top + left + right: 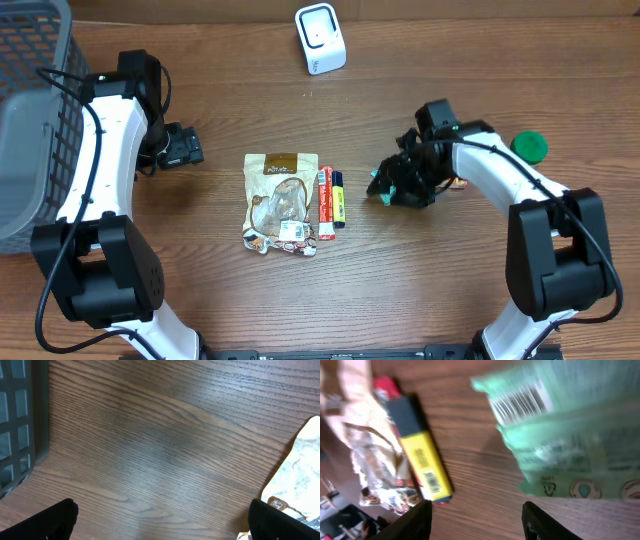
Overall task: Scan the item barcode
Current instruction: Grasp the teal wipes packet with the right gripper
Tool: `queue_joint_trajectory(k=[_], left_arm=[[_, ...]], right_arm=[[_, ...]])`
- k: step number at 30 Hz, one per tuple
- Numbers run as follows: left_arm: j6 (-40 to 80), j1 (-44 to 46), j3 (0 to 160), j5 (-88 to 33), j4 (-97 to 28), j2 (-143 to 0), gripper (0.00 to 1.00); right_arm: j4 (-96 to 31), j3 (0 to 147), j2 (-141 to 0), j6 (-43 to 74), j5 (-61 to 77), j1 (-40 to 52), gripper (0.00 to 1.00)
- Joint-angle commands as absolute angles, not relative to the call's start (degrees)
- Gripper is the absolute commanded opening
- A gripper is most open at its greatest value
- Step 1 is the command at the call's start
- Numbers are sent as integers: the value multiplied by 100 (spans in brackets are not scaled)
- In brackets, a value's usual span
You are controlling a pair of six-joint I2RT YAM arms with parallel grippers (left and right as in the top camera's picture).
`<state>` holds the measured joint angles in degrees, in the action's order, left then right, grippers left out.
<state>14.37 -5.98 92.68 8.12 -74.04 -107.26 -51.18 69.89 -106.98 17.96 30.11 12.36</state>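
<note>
Right pincer (388, 190) at the green packet (570, 445), below-right of the scanner (320, 38).
Its fingers (420, 522) stood apart (a firm grip couldn't be told); the barcode (520, 402) needed to face the scanner squarely.

Both arms were on show: the left arm (100, 150) and the right arm (495, 170) wore smooth white shells, broken up by chunky black joints (565, 245). A thin black cable (95, 125) looped along the left one. The left gripper (167, 520) and the right gripper (480, 522) ended in blunt, rounded black fingers (55, 520).
</note>
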Motion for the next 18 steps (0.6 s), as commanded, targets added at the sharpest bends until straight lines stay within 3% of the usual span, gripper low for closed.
queue_joint_trajectory(k=[1,9,18], left_arm=[[1328,-561,9338,786,-7354,-10766,100],[1328,-561,9338,788,-7338,-10766,100],[1328,-561,9338,788,-7336,-10766,100]], right_arm=[[-5188,7467,-10414,1308,2661,1085,59],[-5188,7688,-10433,1142,1170,596,63],[-5083,7450,-10484,585,1131,510,63]])
